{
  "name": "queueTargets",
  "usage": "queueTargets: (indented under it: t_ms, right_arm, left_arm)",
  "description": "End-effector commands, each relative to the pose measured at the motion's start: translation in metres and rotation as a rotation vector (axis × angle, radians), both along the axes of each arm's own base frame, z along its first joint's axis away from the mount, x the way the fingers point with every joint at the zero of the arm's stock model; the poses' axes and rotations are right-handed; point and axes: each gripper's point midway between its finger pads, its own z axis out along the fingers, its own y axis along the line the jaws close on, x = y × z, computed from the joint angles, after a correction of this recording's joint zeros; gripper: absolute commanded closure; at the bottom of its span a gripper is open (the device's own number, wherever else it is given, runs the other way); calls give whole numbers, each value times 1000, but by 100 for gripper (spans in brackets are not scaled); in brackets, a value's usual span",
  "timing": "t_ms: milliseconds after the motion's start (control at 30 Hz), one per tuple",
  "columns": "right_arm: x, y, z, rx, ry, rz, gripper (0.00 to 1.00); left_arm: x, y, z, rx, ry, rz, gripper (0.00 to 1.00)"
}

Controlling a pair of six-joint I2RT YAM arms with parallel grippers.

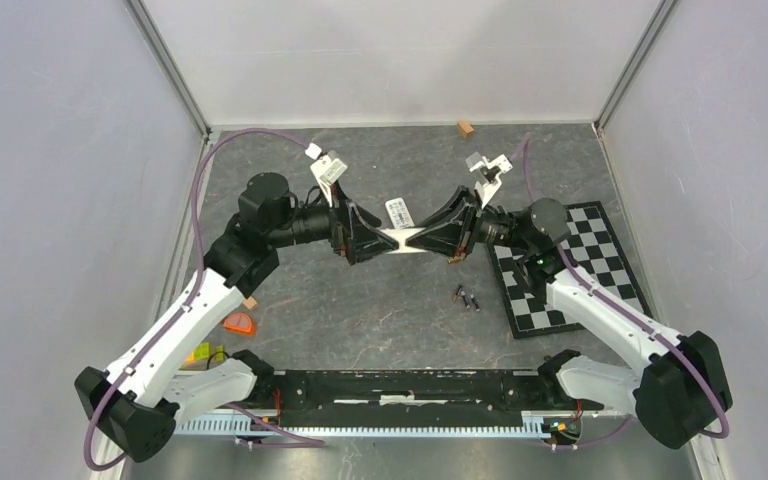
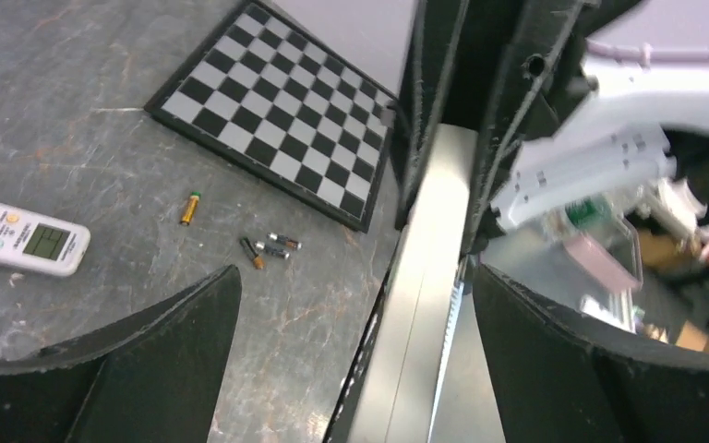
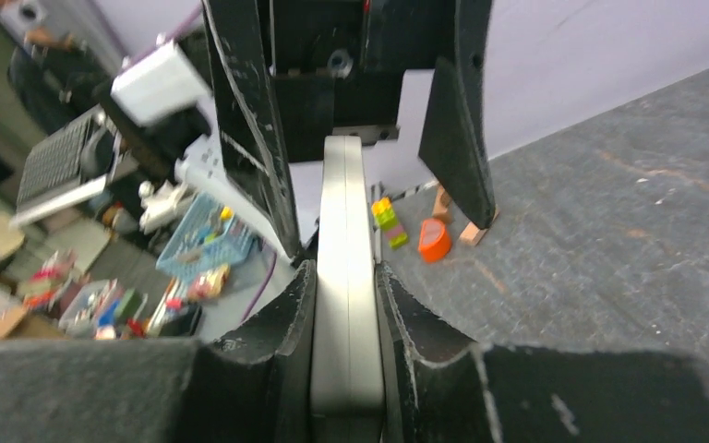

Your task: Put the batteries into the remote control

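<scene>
- Both arms are reaching in from their bases at the near edge and meeting nose to nose above the middle of the table [image 1: 380, 325].
- Off to the right, a checkerboard mat [image 1: 572, 268] is lying flat under the right arm.
- Up in the air between the two grippers, the remote control [image 1: 400, 240] is hanging with its long axis running left to right, one end pointing into each.
- Over on its side, the right gripper [image 3: 346, 277] is pinching narrow across the remote's thin edges, so I'd say it's carrying it alone.
- Meanwhile the left gripper [image 2: 355, 305] is standing wide, a finger on either side of the other end and, far as I can tell, not touching.
- Down on the table, a display remote [image 2: 20, 240] is lying just behind all this.
- Smallest of all, the batteries [image 2: 268, 247] are lying bunched just off the mat's edge, with a gold battery [image 2: 189, 208] a bit apart. They're sitting below and nearer than the held remote, closer to the right arm. That one's busy though, so I'm guessing the free left one is about to take over the held remote.
</scene>
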Motion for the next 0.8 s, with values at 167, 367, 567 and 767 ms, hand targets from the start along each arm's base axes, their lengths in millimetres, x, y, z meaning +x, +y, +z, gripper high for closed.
queueTargets:
  t_ms: [167, 367, 567, 767]
  right_arm:
    - [43, -13, 34, 338, 255, -282, 100]
    - [56, -12, 14, 396, 441, -393, 100]
    - [63, -14, 2, 424, 530, -455, 100]
    - [64, -6, 8, 446, 554, -430, 100]
  left_arm:
    - [45, 2, 37, -481, 178, 299, 0]
    - [55, 14, 50, -721, 219, 351, 1]
    - [60, 13, 43, -733, 259, 383, 15]
    - [57, 2, 39, -723, 298, 338, 32]
